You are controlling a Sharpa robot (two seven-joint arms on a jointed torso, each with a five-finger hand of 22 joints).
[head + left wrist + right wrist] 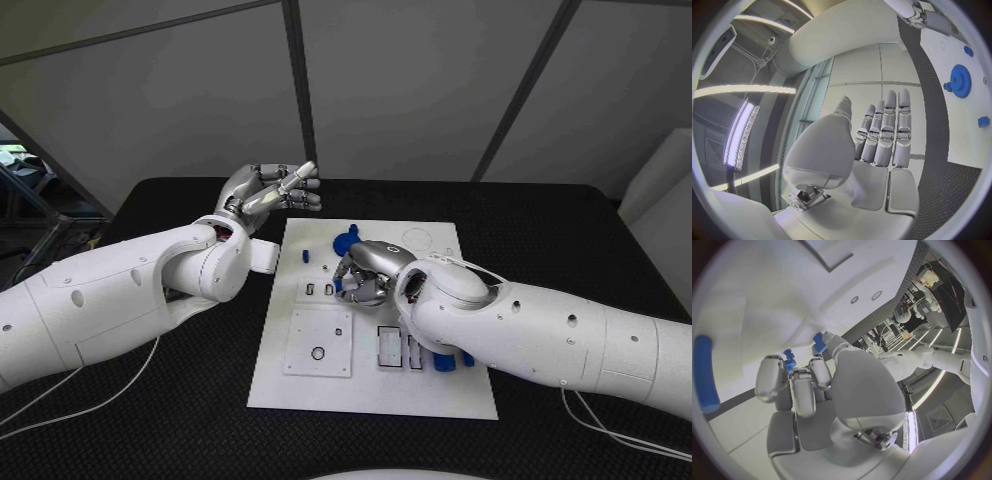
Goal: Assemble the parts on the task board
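The white task board (368,385) lies in the middle of the black table. My right hand (366,273) is low over the board's middle, fingers curled down. In the right wrist view its fingertips (817,371) pinch a small blue part (819,342), and a second blue piece (789,360) shows between the fingers. A blue gear (342,240) (961,80) stands on the board just beyond that hand. My left hand (270,190) (879,150) is raised beyond the board's far left corner, fingers straight and side by side, holding nothing.
A small blue piece (306,255) (983,121) lies near the board's left edge. Blue pieces (444,362) rest by the slots under my right forearm, and a blue cylinder (704,372) lies on the board. A square plate with a black ring (317,352) sits front left.
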